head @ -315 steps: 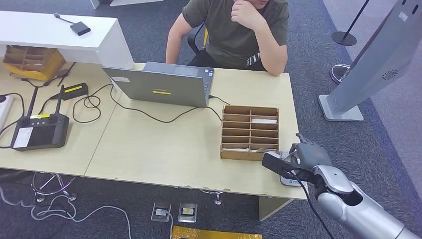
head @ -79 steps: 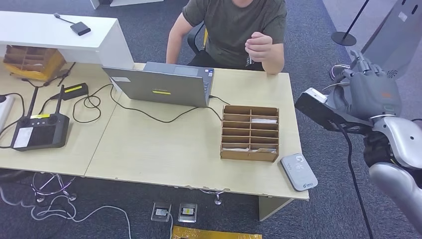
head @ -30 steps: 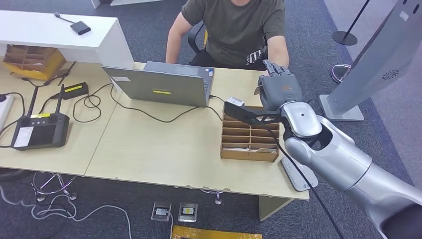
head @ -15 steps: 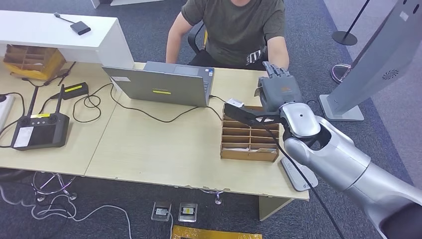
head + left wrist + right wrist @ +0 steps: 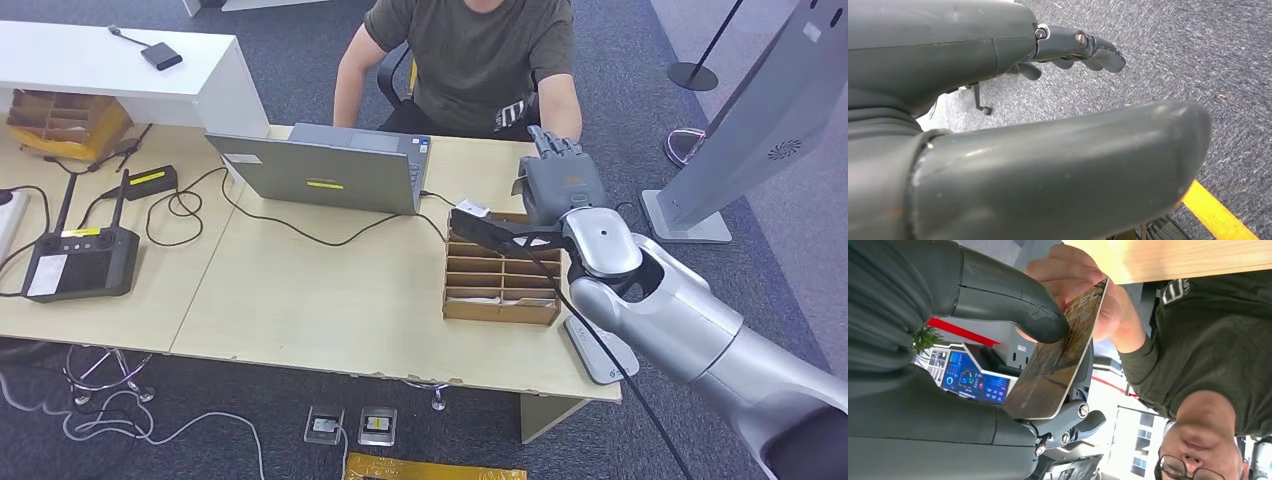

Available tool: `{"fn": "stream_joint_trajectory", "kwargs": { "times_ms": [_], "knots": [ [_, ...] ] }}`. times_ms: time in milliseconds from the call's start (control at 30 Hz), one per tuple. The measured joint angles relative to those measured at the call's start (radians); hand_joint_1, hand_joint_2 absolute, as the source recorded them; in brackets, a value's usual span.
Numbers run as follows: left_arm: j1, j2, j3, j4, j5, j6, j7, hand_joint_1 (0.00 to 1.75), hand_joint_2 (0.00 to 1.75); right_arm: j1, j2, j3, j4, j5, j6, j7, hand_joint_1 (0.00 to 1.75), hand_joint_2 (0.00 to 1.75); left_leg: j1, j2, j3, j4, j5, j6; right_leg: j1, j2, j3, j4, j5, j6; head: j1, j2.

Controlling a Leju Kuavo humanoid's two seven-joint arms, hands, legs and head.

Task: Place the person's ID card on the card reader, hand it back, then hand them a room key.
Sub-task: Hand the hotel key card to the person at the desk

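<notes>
Your right robot hand (image 5: 560, 185), having swung from frame right to upper centre, pinches the room key (image 5: 1060, 357) against the person's hand (image 5: 1083, 287), so handover awaits release; left robot hand (image 5: 1013, 125) hangs empty.

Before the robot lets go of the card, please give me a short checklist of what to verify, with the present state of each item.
1. Right hand holds the card between its thumb and fingers: ok.
2. Person's hand has closed on the card's far end: ok.
3. Person's grip is firm enough to take the card: cannot tell.
4. Card reader lies bare near the desk's edge: ok.
5. Left hand carries nothing, over the carpet: ok.
</notes>
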Motion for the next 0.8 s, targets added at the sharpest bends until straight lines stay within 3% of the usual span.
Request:
{"fn": "stream_joint_trajectory", "kwargs": {
  "times_ms": [433,567,800],
  "knots": [
    [0.0,0.0,0.0,0.0,0.0,0.0,0.0,0.0,0.0,0.0,0.002,0.0,0.003,0.0,0.0,0.0,1.75,1.75,0.0,0.0,0.0,0.0,0.0,0.0,0.0,0.0,0.0,0.0,0.0,0.0,0.0,0.0],
    [0.0,0.0,0.0,0.0,0.0,0.0,0.0,0.0,0.0,0.0,0.002,0.001,0.004,-0.001,-0.001,0.0,0.0,0.0,0.0,0.0,0.0,0.0,0.0,0.0,0.0,0.0,0.0,0.0,0.0,0.0,0.0,0.0],
    [0.002,0.0,0.0,0.0,-0.002,0.001,-0.018,0.0,0.0,-0.004,-0.005,0.006,0.005,-0.134,-0.126,0.086,0.0,0.0,0.0,0.0,0.0,0.0,0.0,0.0,0.0,0.001,0.0,0.0,0.0,0.0,0.0,0.0]
  ]
}}
